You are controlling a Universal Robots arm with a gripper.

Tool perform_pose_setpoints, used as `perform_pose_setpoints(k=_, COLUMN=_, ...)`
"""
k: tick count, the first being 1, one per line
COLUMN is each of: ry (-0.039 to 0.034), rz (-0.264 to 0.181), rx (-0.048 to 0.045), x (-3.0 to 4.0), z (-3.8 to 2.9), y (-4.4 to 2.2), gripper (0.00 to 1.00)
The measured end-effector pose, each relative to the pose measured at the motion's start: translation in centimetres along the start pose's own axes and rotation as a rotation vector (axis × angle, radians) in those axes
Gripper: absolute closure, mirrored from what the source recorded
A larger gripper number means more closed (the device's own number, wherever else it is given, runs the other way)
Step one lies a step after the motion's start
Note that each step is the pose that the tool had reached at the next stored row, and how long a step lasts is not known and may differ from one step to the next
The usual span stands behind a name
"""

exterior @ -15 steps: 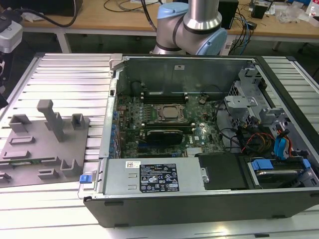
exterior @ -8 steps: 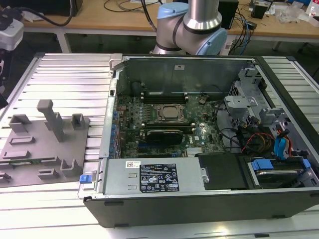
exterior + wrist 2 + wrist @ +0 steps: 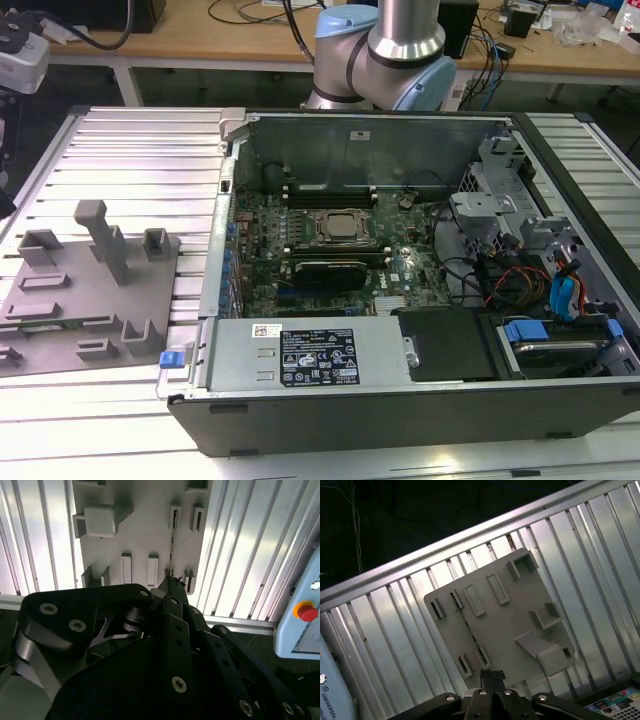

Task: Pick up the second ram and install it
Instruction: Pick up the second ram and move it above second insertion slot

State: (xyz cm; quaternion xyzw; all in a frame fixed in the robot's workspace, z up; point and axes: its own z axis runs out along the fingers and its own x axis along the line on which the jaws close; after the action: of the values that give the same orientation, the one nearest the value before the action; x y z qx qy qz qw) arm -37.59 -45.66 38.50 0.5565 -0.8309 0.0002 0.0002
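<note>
A ribbed aluminium table (image 3: 120, 150) carries a grey slotted plastic holder plate (image 3: 110, 300) at nine o'clock of the open black computer case (image 3: 400, 410) in the exterior view. A cable-strewn wooden workbench (image 3: 230, 30) runs at twelve. The second ram (image 3: 467, 628), a thin dark stick, stands edge-up in the plate. The black gripper (image 3: 493, 674) hangs above it, pincer together and empty.

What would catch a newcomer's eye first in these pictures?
The open computer case, its green board exposed, dominates the exterior view. On that view's left lies a grey holder plate on the ribbed metal table. In both wrist views the shut gripper hangs above that plate.
</note>
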Motion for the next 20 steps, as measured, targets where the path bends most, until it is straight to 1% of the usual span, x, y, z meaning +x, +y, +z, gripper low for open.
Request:
perform_pose_setpoints(k=8, ry=0.0048, rz=-0.081, rx=0.002, x=0.0, z=0.0, y=0.0, gripper=0.89)
perform_pose_setpoints(k=11, ry=0.0058, rz=-0.101, rx=0.0026, x=0.0, z=0.0, y=0.0, gripper=0.89)
perform_pose_setpoints(k=18, ry=0.0108, rz=-0.19, rx=0.0046, x=0.0, z=0.0, y=0.0, gripper=0.89)
perform_pose_setpoints(k=20, ry=0.011, rz=-0.2, rx=0.0047, x=0.0, z=0.0, y=0.0, gripper=0.89)
